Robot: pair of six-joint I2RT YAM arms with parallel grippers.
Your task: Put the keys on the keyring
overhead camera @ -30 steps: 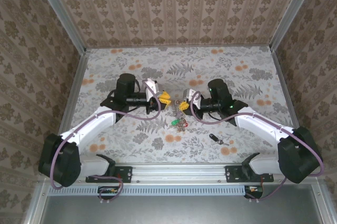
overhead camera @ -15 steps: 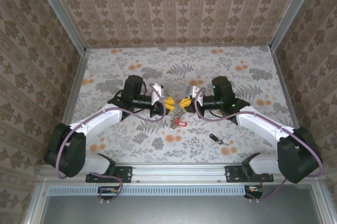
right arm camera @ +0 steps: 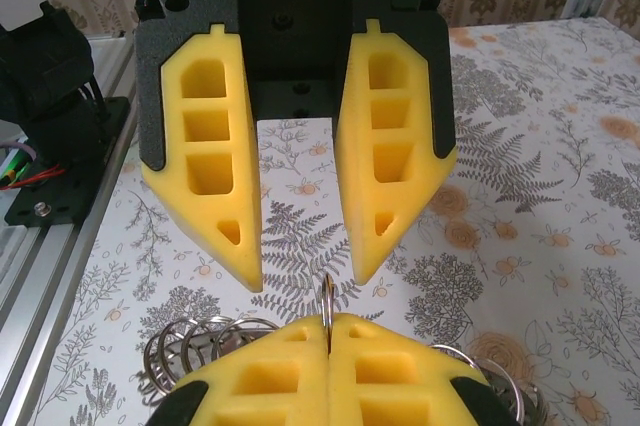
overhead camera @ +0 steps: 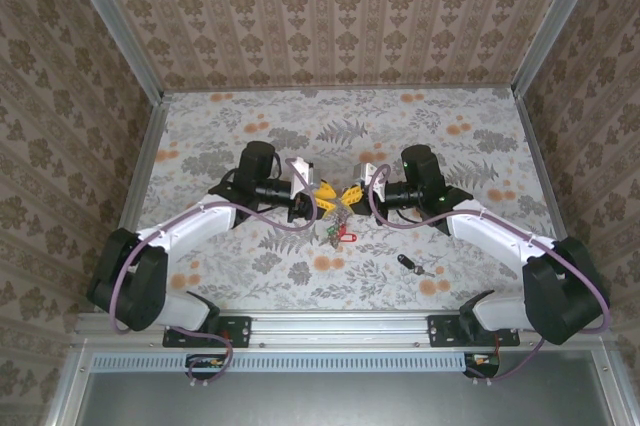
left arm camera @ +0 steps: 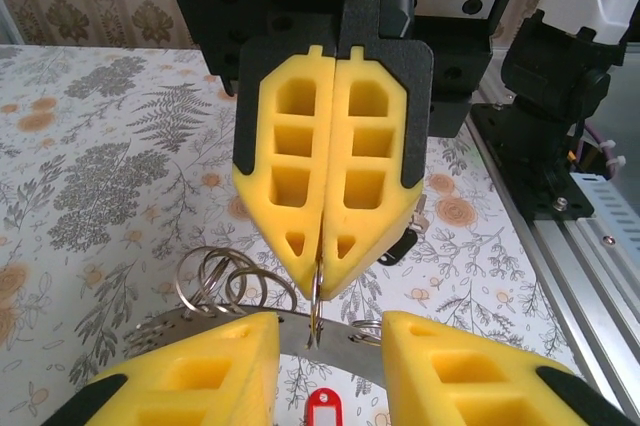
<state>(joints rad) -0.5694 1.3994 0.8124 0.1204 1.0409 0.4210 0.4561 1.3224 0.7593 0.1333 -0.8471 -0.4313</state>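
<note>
Right, nose to nose over the middle of the table: the right gripper has its yellow pads pressed flat together, nipping a thin metal ring by its top edge, so the ring hangs upright and edge-on below the tips. Facing it, the left gripper stands spread, pads well apart and clamping nothing that I can see. The ring's plane runs straight into that gap, and that line-up is what the next move turns on, I'd say. Just beneath the pinch a flat grey band crosses from side to side, the keyring by my reading, though whether the pinched loop is part of it I cannot tell. Loose split rings fan out to one side, a red tag dangles lower, and the keys hang bunched under both claws. One black key lies apart on the table, on the right arm's side.
</note>
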